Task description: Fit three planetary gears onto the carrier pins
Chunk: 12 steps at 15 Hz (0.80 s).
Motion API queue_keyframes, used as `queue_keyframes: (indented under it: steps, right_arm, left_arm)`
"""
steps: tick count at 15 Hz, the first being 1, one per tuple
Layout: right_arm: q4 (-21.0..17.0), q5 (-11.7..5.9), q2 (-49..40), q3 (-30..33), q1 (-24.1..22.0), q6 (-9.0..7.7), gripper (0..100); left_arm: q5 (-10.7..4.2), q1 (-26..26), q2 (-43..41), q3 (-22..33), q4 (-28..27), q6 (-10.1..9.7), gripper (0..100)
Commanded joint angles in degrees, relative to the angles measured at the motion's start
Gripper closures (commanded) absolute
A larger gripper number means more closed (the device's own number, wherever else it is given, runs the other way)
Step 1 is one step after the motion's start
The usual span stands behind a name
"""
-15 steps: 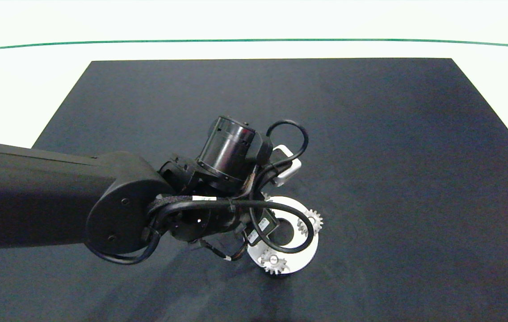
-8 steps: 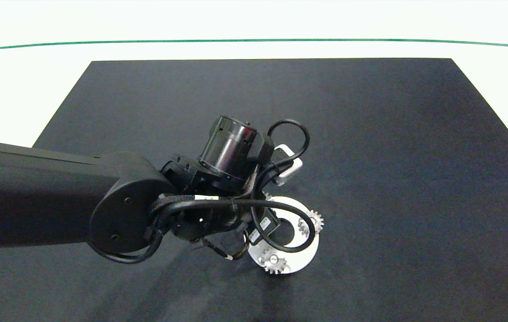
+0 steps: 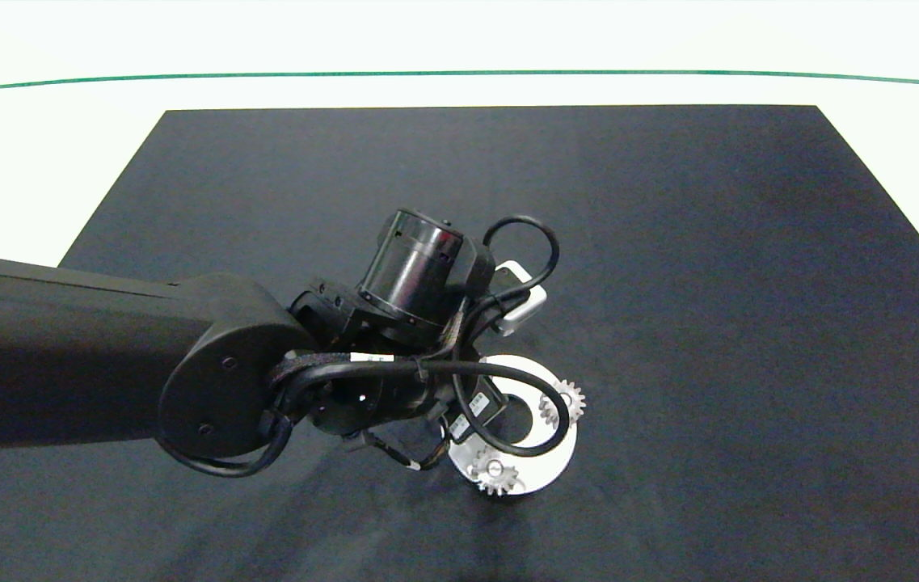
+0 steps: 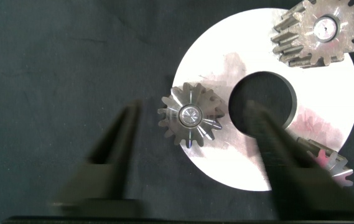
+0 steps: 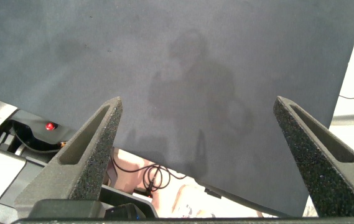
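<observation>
Head view: the third gear and the white disc (image 3: pixel 554 453) from 9 to 12 o'clock are covered by the left arm (image 3: pixel 208 380). Left wrist view: fingers (image 4: pixel 117 149) are blurred; one gear (image 4: pixel 326 163) is partly hidden behind a finger.

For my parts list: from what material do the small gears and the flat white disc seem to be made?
The gears look like bare metal, likely steel: silver-grey, with bright glints on the teeth. The disc looks like white plastic, matte and smooth, with faint pinkish smudges; painted metal cannot be excluded. The left gripper hangs open above them.
</observation>
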<state>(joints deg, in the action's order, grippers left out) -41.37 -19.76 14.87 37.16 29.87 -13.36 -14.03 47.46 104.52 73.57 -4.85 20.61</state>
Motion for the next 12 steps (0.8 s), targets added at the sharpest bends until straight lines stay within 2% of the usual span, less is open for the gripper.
queue_keyframes:
  steps: [1, 4, 6, 7, 9, 10, 11, 12]
  right_arm:
    - [-0.20, -0.10, 0.07, -0.07, 0.02, -0.09, 0]
    - [-0.20, -0.10, 0.51, -0.07, 0.10, -0.09, 0]
    - [-0.02, -0.37, 1.65, 0.02, -0.07, 0.09, 0]
    - [-0.02, -0.89, 2.53, 0.11, -0.42, 0.18, 0]
    - [0.15, -1.60, 4.38, 1.34, -0.86, 0.53, 0]
    - [0.15, -1.51, 5.52, 2.39, -1.65, 0.70, 0]
    - [0.24, -1.51, 6.48, 3.62, -2.80, 1.67, 0]
    - [0.24, -1.51, 7.01, 4.15, -3.50, 2.02, 0]
  left_arm:
    - [-0.12, 0.00, -1.51, 0.35, -0.51, 0.04, 0]
    - [-0.12, -1.32, -7.75, 0.79, -5.78, -0.58, 0]
    - [-0.21, -5.80, -13.91, 1.40, -9.03, -2.16, 0]
    - [-0.21, -9.23, -17.16, 1.14, -11.32, -2.60, 0]
    - [-0.21, -19.42, -23.93, -1.50, -13.52, -3.12, 0]
    - [-0.21, -24.87, -27.71, -4.40, -13.61, -3.12, 0]
    - [-0.12, -29.44, -32.54, -8.88, -13.52, -3.04, 0]
    - [-0.12, -32.69, -36.67, -12.75, -13.43, -2.95, 0]
